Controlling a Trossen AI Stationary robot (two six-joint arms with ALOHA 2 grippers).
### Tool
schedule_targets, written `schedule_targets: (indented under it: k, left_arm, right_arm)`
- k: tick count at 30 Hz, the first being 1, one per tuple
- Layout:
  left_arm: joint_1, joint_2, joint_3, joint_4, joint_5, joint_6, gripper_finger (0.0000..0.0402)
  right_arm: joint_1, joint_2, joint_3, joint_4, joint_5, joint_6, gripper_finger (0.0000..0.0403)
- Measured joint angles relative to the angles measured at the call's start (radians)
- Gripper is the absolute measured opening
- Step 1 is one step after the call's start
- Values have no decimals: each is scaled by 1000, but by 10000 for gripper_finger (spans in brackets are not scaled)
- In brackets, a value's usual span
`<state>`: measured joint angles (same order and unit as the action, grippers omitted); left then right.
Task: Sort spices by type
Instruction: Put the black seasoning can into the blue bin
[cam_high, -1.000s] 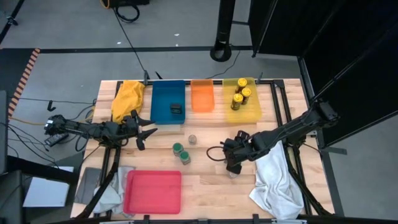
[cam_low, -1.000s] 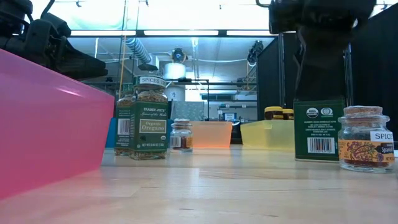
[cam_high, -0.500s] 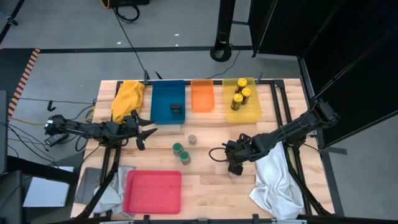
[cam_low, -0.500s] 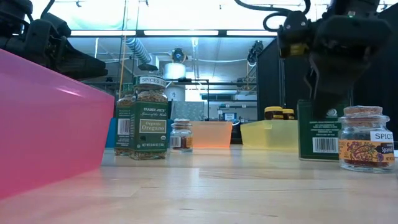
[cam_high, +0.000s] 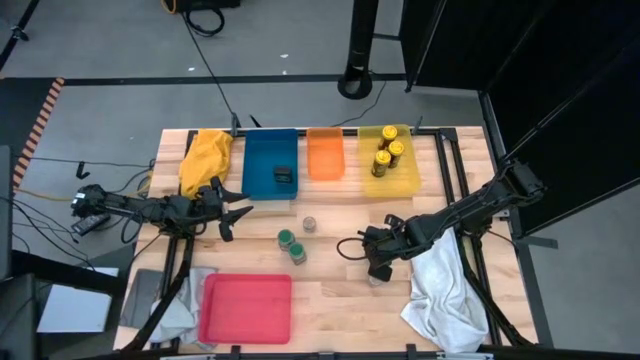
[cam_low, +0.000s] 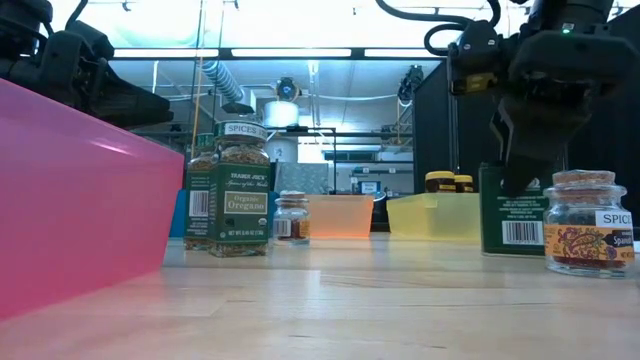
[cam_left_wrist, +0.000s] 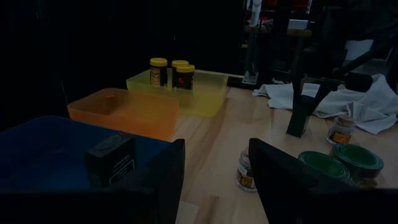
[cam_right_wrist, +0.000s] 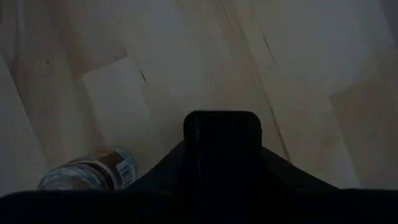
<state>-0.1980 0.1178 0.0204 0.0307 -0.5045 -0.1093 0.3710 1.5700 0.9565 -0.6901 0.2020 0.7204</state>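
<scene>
Inspector: Position of the right gripper (cam_high: 378, 268)?

Assessor: Directly over the small dark rectangular spice box (cam_right_wrist: 222, 138), which stands on the wooden table (cam_high: 340, 290) beside a little cork-topped glass jar (cam_low: 587, 222). Fingers straddle the box; they have closed on it, so most likely gripping.

Inspector: Why there?

Assessor: Probably to join its match, the black box (cam_high: 284, 175) in the blue plastic tray (cam_high: 262, 150).

Inspector: Left gripper (cam_high: 236, 212)?

Assessor: Waiting near that tray, fingers spread.

back row: blue plastic tray (cam_high: 262, 152), orange plastic tray (cam_high: 325, 155), yellow plastic tray (cam_high: 404, 178)
front: pink plastic tray (cam_high: 246, 309)
cloths: yellow cloth (cam_high: 205, 156), white cloth (cam_high: 445, 290)
surface: wooden table (cam_high: 335, 220)
</scene>
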Motion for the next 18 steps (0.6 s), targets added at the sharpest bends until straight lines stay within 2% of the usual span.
schedule_targets:
  k: [18]
  left_arm:
    - [0,0,0,0,0,0,184]
  right_arm:
    - [-25,0,0,15,1,-37,133]
